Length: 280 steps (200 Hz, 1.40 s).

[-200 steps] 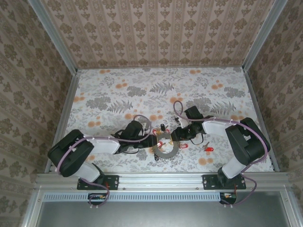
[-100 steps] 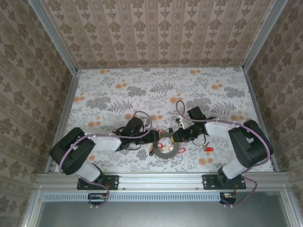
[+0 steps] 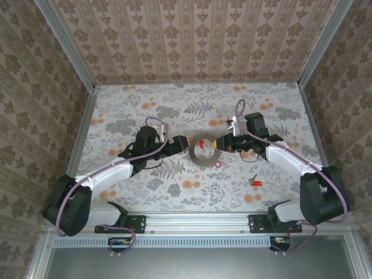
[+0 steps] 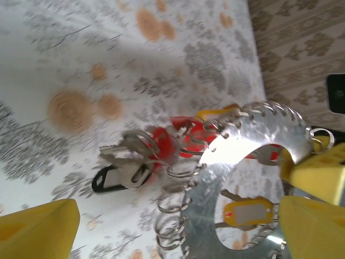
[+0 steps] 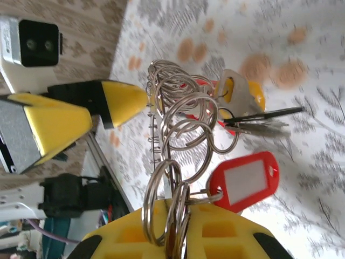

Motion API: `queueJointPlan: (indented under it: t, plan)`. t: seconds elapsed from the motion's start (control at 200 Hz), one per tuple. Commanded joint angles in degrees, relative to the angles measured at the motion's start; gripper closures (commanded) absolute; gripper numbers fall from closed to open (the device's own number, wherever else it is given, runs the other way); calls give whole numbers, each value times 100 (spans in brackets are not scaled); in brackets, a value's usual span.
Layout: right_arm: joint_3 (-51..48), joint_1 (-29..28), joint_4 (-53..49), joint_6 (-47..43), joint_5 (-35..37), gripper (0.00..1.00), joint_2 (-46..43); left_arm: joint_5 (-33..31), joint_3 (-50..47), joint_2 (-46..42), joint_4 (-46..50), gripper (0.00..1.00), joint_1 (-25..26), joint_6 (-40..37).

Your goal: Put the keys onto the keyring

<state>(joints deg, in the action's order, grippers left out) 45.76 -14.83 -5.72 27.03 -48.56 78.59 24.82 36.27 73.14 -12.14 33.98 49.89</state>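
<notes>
The left arm runs from its base at the near-left corner diagonally up toward the middle of the table (image 3: 128, 110), forearm low. The left gripper (image 3: 176, 146) points right at the keyring's left rim with its jaws spread wide. Its yellow fingers (image 5: 119, 100) have nothing between them. One tip is just beside the rim; whether it touches I cannot tell.

The keyring (image 4: 237, 145) is mid-table between the two grippers. It is a flat silver band with a toothed, hole-punched edge and a wide open centre, and it is tilted rather than flat. Wire loops (image 5: 178, 124) thread through its edge holes. A bunch of keys (image 4: 161, 144) hangs from the loops, mostly red-headed. A black key (image 4: 108, 179) sits at the bunch's outer end, a yellow key (image 4: 247, 213) shows through the open centre, and a red tag (image 5: 242, 181) dangles near the right fingers.

The right arm rises from the near-right base, bends at the elbow and reaches leftward. The right gripper (image 3: 221, 145) is clamped on the keyring's right rim, with loops bunched against its fingers.

Further right a red key (image 3: 256, 182) lies alone on the table, well apart from the keyring.
</notes>
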Motion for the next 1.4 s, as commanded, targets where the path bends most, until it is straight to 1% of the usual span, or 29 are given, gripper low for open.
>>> queueJointPlan:
  t: [0.0, 0.145, 0.17, 0.275, 0.375, 0.4, 0.425, 0.45, 0.52, 0.57, 0.62, 0.725, 0.785, 0.845, 0.895, 0.955, 1.035, 1.06, 1.11, 1.14, 1.195, 1.28, 1.35, 1.395]
  plan:
    - [276, 67, 944, 782, -541, 98, -35, 612, 394, 136, -190, 6, -152, -17]
    - [570, 74, 1049, 943, -784, 97, 69, 1021, 616, 395, -629, 11, -310, 214]
    - [597, 73, 1092, 973, -803, 97, 232, 1048, 668, 437, -627, 12, -321, 223]
    - [621, 74, 1464, 1255, -901, 97, 326, 1155, 840, 559, -613, 19, -339, 226]
    - [670, 74, 1595, 1382, -908, 97, 373, 1166, 898, 610, -734, 24, -356, 320]
    - [684, 76, 1609, 1399, -920, 97, 394, 1166, 907, 620, -775, 27, -362, 351]
    - [692, 73, 1634, 1423, -936, 97, 402, 1166, 918, 626, -838, 32, -363, 399]
    - [701, 69, 1652, 1436, -934, 97, 420, 1353, 927, 624, -920, 37, -370, 449]
    - [719, 74, 1683, 1464, -953, 96, 446, 1460, 934, 643, -1191, 45, -386, 593]
    - [722, 75, 1712, 1479, -979, 94, 447, 1506, 933, 648, -1329, 54, -409, 688]
    - [712, 75, 1752, 1521, -1000, 93, 460, 1534, 957, 640, -1352, 59, -422, 740]
    - [689, 72, 1828, 1553, -1024, 90, 416, 1566, 1015, 591, -1372, 75, -462, 783]
    - [678, 72, 1741, 1465, -1003, 86, 351, 1605, 1071, 570, -1370, 83, -487, 802]
    - [680, 85, 1489, 1231, -908, 81, 237, 1710, 1149, 561, -1361, 87, -530, 803]
    - [688, 109, 1123, 938, -772, 77, 150, 1783, 1211, 524, -1328, 92, -567, 803]
    - [685, 191, 686, 555, -472, 67, -183, 1811, 1293, 469, -1232, 100, -622, 781]
    - [658, 335, -166, -102, 556, 58, -607, 1911, 1412, 342, -1011, 100, -694, 616]
    - [605, 376, -321, -244, 1006, 56, -756, 1941, 1458, 305, -917, 100, -715, 546]
    - [426, 419, -466, -466, 1842, 55, -1124, 1994, 1560, 230, -711, 100, -743, 415]
    - [266, 416, -363, -613, 2111, 54, -1346, 2025, 1642, 198, -570, 100, -746, 319]
    - [-111, 416, 77, -912, 2158, 54, -1761, 2093, 1794, 154, -310, 100, -743, 134]
    - [-789, 383, 1111, -1352, 1739, 55, -2321, 2186, 1988, 122, -89, 100, -747, -31]
    - [-1343, 255, 1848, -1884, 1542, 61, -2685, 2293, 2124, 130, 2, 100, -743, -88]
    - [-1594, 111, 2101, -2478, 1404, 63, -2894, 2349, 2202, 139, 62, 100, -744, -142]
